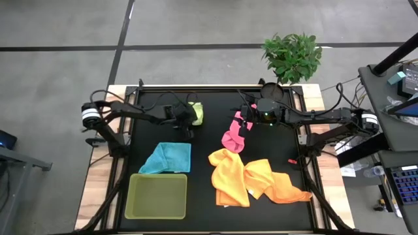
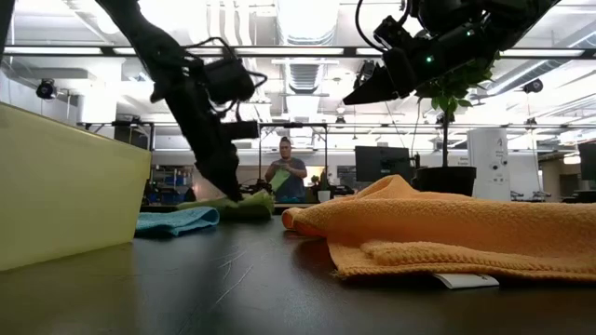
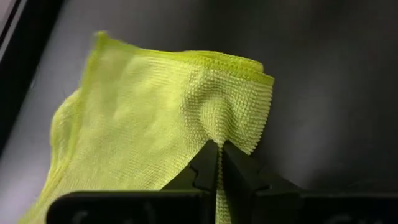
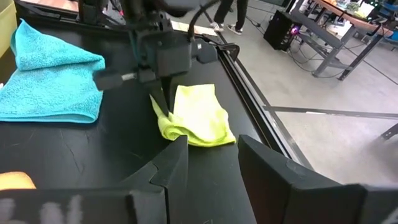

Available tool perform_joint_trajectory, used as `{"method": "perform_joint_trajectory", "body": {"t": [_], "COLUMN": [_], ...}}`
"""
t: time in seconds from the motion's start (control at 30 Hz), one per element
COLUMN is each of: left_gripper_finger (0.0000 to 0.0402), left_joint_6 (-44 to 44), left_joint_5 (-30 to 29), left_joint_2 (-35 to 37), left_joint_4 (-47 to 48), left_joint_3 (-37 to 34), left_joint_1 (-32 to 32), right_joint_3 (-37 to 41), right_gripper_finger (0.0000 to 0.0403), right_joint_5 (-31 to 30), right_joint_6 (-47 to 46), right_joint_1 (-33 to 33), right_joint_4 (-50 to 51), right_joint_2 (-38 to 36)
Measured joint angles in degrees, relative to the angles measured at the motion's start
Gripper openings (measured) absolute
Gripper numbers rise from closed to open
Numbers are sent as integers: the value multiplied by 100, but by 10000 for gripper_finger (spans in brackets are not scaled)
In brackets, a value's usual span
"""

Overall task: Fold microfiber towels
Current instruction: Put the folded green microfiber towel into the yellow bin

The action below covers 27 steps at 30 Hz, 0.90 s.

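Five small cloths are seen spread over the dark table top.

A lime green cloth (image 1: pixel 196 112) lies rumpled near the far edge, one bunched fold of its waffle weave pinched between dark fingers (image 3: pixel 219 169). A light blue cloth (image 1: pixel 166 158) lies loosely folded, just beyond the tray. A pink cloth (image 1: pixel 233 135) is stretched in a narrow twisted strip near the middle. A yellow cloth (image 1: pixel 229 177) lies crumpled, touching an orange cloth (image 1: pixel 277 184) that is heaped beside it, a white label showing at its near edge.

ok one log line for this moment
left gripper: shut on lime towel | right gripper: open, empty
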State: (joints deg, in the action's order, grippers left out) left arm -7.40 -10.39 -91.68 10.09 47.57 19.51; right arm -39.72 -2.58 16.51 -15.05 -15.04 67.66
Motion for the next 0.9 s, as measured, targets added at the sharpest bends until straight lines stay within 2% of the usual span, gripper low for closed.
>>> {"method": "perform_joint_trajectory", "body": {"t": [0.1, 0.2, 0.5, 0.6, 0.73, 0.9], "left_gripper_finger": [4, 28, 170, 204, 218, 200], "left_joint_6": [242, 256, 258, 256, 227, 252], "left_joint_5": [146, 503, 561, 561, 541, -55], "left_joint_2": [124, 188, 155, 54, -193, -383], "left_joint_4": [19, 72, 180, 141, 115, 147], "left_joint_3": [-4, 0, -22, -26, -32, -24], "left_joint_1": [-14, -14, -25, -89, -227, -287], "right_joint_3": [0, 0, 0, 0, 0, 0], "right_gripper_finger": [133, 131, 129, 130, 128, 128], "right_joint_5": [-1, -1, 1, 1, 1, 1], "right_joint_6": [2, 2, 2, 2, 11, 22], "right_joint_1": [0, 0, 0, 0, 0, 0], "right_joint_4": [30, 24, 26, 28, 84, 114], "right_joint_2": [0, 0, 0, 0, 0, -2]}}
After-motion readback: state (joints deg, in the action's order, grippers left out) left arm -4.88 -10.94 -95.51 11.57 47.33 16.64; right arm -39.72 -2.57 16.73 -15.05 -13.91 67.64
